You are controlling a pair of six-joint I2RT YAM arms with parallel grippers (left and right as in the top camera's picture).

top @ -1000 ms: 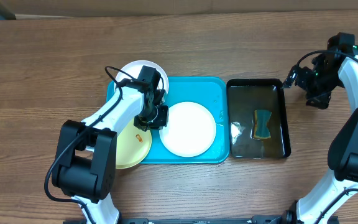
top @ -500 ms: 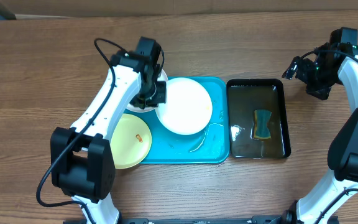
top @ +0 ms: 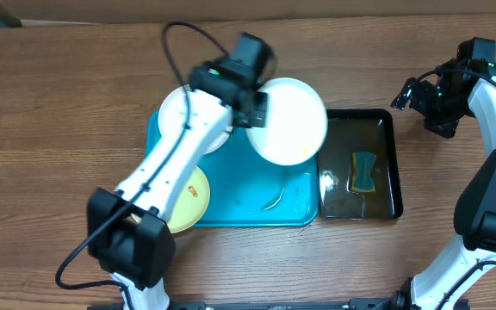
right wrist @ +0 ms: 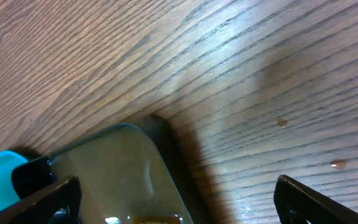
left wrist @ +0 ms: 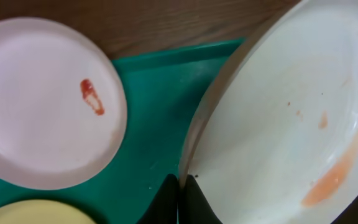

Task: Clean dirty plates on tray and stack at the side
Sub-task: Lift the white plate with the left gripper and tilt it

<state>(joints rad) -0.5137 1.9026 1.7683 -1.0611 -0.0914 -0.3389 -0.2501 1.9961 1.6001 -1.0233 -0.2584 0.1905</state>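
- I found the left end effector [left wrist: 182, 186] pinching the rim of a smeared white plate [top: 289, 120], held over the turquoise tray's [top: 257, 185] far right corner.
- A second white plate [top: 172, 116] lay at the tray's far left corner; the yellow-green plate [top: 195, 194] at its near left.
- The right end effector [right wrist: 179, 202] was spread wide above the counter [top: 58, 86], near the black tray [top: 397, 164].

White arm links [top: 166, 164] join black joints [top: 127, 245], with looping black cables [top: 179, 24].
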